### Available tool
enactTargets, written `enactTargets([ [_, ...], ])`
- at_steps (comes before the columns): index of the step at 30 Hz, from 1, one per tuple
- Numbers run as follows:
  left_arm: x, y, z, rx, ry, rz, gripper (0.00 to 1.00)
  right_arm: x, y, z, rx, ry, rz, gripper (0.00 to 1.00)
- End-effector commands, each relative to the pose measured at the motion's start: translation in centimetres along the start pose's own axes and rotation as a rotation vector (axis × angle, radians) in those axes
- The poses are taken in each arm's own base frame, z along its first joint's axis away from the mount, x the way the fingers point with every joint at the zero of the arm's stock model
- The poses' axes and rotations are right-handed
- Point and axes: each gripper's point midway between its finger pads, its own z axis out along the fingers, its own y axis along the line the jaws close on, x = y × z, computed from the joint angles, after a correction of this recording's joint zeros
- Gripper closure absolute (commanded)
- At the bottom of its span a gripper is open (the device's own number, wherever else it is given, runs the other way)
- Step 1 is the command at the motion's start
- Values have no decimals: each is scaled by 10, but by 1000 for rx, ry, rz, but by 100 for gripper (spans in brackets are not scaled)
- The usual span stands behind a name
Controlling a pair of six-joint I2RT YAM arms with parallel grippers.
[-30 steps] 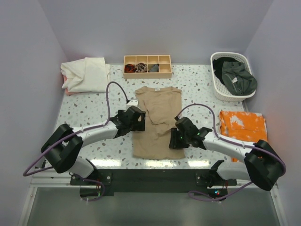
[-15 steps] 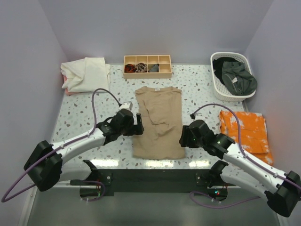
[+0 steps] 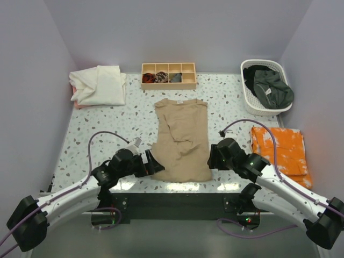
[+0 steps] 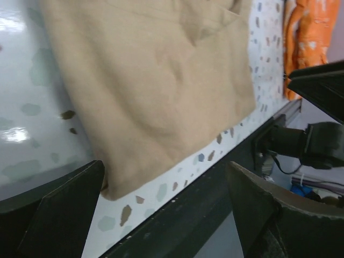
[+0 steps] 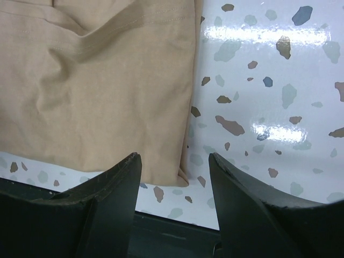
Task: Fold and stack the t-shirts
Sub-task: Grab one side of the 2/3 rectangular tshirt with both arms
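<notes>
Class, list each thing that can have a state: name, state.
tan t-shirt: sleeves folded in, flat, unheld
cream t-shirt: loosely folded
dark shirts: crumpled in basket
orange cloth: lying flat
wooden tray: partly filled
left gripper: jaws open, empty
right gripper: jaws open, empty

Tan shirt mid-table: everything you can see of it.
The tan t-shirt is soft, matte beige cloth, lying flat on the speckled table, collar at the far end, hem near the front edge. Both sleeves are folded inward, making a long rectangle with creases across the middle. Nothing lies on it. The open left hand and right hand flank its near corners; neither visibly grips it.
</notes>
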Motion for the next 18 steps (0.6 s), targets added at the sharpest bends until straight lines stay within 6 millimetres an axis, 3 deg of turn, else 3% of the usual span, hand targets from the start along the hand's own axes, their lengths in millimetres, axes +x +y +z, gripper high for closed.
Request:
enactTargets([
  [1,-10,-42,-7,123,-52,50,0,-20,5,-6,0,-62,-4,42],
  [2,-18,-54,-9,135,-80,69,0,-19,5,-6,-3,-58,-7,42],
  [3,-10,-51,-9,105,-56,94,0,-17,6,-5,-2,-53,-5,42],
  [4,-11,-39,-7,28,-70,129,0,-17,5,-4,-1,-50,-2,42],
  [5,-12,-40,-6,16,-78,151,0,-13,5,-2,2,-39,5,42],
  [6,-5,-41,-5,23,-58,179,0,-11,4,0,7,-32,9,43],
  [9,7,-18,-1,-47,-24,172,0,-3,-2,3,32,-9,31,42],
  [12,0,-3,-10,-120,-84,102,0,2,-3,5,34,3,43,42],
  [16,-27,8,-34,-204,-230,39,0,5,-5,8,38,2,59,42],
  [18,-25,17,-35,-247,-226,40,0,6,-4,11,35,4,58,42],
])
